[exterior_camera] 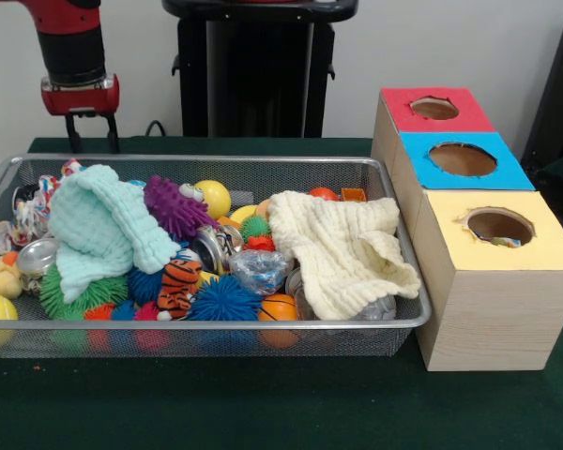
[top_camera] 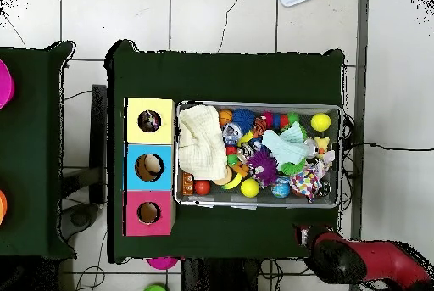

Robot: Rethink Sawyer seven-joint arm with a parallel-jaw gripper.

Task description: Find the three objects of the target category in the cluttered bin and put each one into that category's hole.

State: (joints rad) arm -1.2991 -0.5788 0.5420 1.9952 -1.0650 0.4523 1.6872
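Note:
The wire mesh bin [exterior_camera: 216, 323] is full of toys and cloths. Thin white fabric with coloured blotches [exterior_camera: 39, 199] lies bunched at its left end in the front view, partly under the mint-green waffle cloth [exterior_camera: 103, 230]; overhead it shows near the bin's lower right [top_camera: 305, 183]. How many pieces it is, I cannot tell. The yellow-faced hole [exterior_camera: 500, 225] is on the nearest box; a bit of printed stuff shows inside it. My gripper [exterior_camera: 92, 141] hangs open and empty above the table behind the bin's far left corner. Overhead, my arm [top_camera: 364, 260] is below the bin [top_camera: 342, 148].
The cream waffle cloth [exterior_camera: 342, 248] covers the bin's right end beside the boxes. Blue-faced hole [exterior_camera: 463, 158] and red-faced hole [exterior_camera: 434, 108] follow behind the yellow one. Spiky balls, a purple one [exterior_camera: 174, 208], a yellow ball [exterior_camera: 213, 197] and a tiger toy [exterior_camera: 180, 284] fill the middle.

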